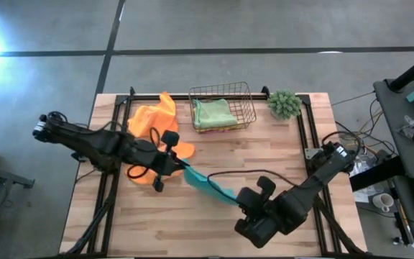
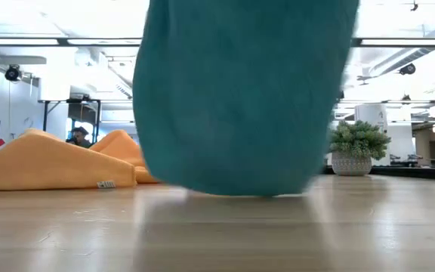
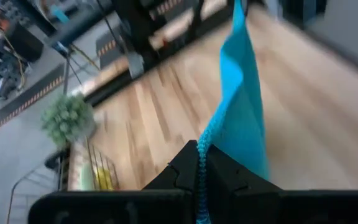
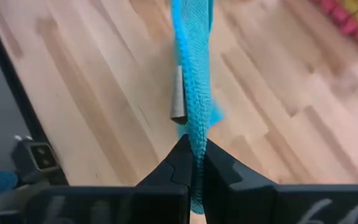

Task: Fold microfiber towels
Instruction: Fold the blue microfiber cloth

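A teal microfiber towel (image 1: 207, 183) hangs stretched between my two grippers above the table's middle. It fills the low view as a wide teal sheet (image 2: 244, 98) with its lower edge close to the tabletop. My left gripper (image 3: 201, 168) is shut on one end and my right gripper (image 4: 192, 165) on the other. A small grey tag (image 4: 178, 96) hangs from the towel's edge. Orange towels (image 1: 157, 119) lie heaped at the far left. A light green towel (image 1: 214, 111) lies in the wire basket (image 1: 249, 97). My left gripper pinches the teal towel's edge (image 3: 199, 152) between its two shut fingers, slanting downward from the table's left. The cloth runs away from the fingers toward my right gripper and hangs below. My right gripper pinches the towel's opposite edge (image 4: 194, 146) between its two shut fingers, pointing steeply down. The cloth bunches into a narrow band at the fingers and hangs below them above the wood.
A small green plant in a pot (image 1: 284, 104) stands at the far right beside the basket. The orange heap (image 2: 51, 162) lies left of the hanging towel in the low view. Bare wood (image 1: 157, 223) spreads along the near side.
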